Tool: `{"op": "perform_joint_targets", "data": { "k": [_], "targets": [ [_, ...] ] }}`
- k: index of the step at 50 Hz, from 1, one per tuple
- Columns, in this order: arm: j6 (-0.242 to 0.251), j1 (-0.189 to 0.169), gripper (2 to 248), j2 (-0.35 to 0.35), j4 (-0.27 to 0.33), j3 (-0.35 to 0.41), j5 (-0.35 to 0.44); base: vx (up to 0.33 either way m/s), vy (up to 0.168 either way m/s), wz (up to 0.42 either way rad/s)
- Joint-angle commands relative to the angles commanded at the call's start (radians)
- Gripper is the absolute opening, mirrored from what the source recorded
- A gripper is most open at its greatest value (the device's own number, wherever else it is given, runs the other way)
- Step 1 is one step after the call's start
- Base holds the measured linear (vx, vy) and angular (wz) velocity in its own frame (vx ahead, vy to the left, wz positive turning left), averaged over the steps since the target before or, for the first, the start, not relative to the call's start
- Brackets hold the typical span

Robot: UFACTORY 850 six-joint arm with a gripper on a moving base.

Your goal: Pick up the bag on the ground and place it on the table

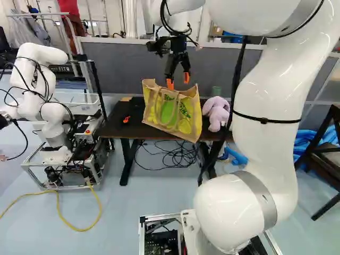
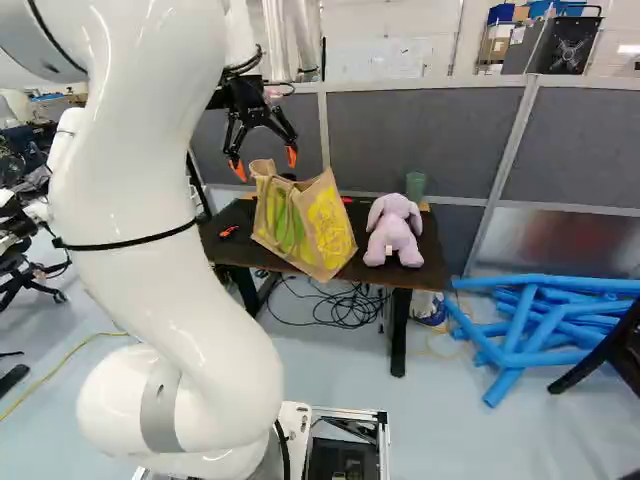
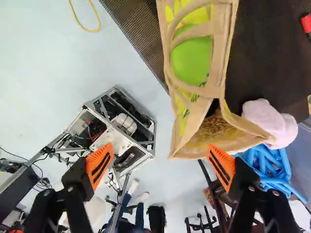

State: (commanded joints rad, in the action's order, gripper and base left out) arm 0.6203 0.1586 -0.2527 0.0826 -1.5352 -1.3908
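Hovers above the bag point(image 1: 186, 117) with pincer point(image 1: 178, 81) wide open, seems done placing on the surface point(image 1: 135, 131), needs to back clear.

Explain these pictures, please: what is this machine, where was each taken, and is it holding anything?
The big white arm is a robot on a moving base. Two pictures look ahead past it, from the base's left and right, at one scene. The third looks along its gripper, a black hand with two orange-padded fingers. They stand apart, gripping nothing. The tan and yellow bag is on the table, at its near edge. A lilac plush toy sits on one side of it; a small orange object lies on the other. At the left of the left base view stands another robot.
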Motion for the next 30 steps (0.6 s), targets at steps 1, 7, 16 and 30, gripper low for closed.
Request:
{"op": "perform_joint_targets", "data": {
  "k": [1, 7, 16, 30],
  "targets": [
    [0.0, 0.0, 247, 0.0, 0.0, 0.0, 0.0, -0.171, -0.005, 0.013],
    [0.0, 0.0, 247, 0.0, 0.0, 0.0, 0.0, -0.171, -0.006, 0.002],
    [0.0, 0.0, 247, 0.0, 0.0, 0.0, 0.0, -0.18, -0.004, 0.009],
    [0.0, 0.0, 247, 0.0, 0.0, 0.0, 0.0, -0.174, -0.002, 0.01]
  ]
}}
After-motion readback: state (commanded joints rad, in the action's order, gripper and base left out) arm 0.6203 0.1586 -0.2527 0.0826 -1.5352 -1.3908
